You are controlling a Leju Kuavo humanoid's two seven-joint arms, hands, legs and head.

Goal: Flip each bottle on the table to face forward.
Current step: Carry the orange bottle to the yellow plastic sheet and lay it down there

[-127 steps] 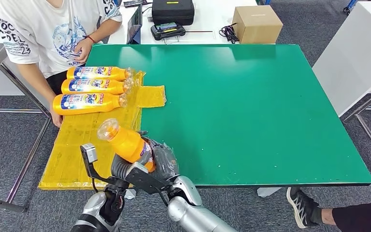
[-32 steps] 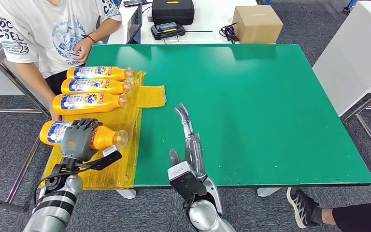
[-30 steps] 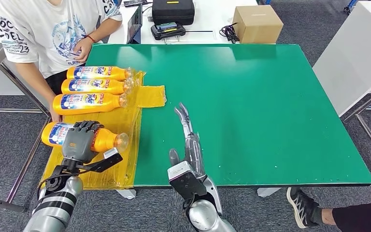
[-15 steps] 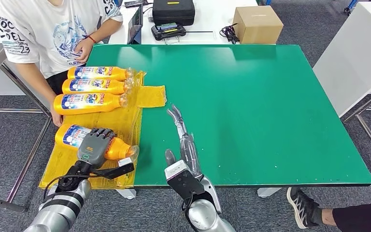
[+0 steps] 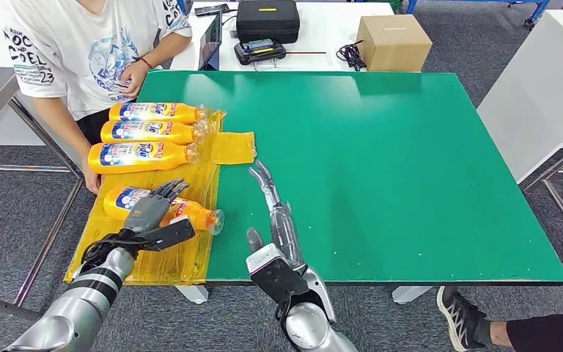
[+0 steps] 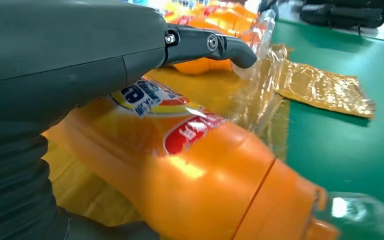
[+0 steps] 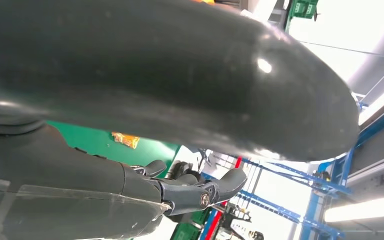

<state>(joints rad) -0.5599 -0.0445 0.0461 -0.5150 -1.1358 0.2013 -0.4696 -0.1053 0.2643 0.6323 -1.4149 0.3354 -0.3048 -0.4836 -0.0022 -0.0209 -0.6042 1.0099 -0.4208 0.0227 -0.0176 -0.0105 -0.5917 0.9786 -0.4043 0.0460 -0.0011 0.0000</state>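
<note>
Three orange bottles (image 5: 150,133) lie side by side, labels up, caps toward the table's middle, at the far end of a yellow plastic sheet (image 5: 168,257). A fourth orange bottle (image 5: 199,216) lies nearer me on the sheet, label up, seen close in the left wrist view as the bottle (image 6: 195,165). My left hand (image 5: 150,215) hovers on top of it with fingers (image 6: 210,45) stretched out, not wrapped round it. My right hand (image 5: 275,213) lies flat and empty over the green table (image 5: 410,183), fingers straight.
A person in a white shirt (image 5: 88,51) stands at the table's far left corner, one hand by the sheet's edge. A cardboard box (image 5: 392,42) and a black case (image 5: 266,18) sit on the white desk behind. A white table (image 5: 550,88) stands to the right.
My left hand carried the fourth bottle rightward along the sheet, and its fingers have straightened off it. The right hand rose. The camera shifted slightly.
</note>
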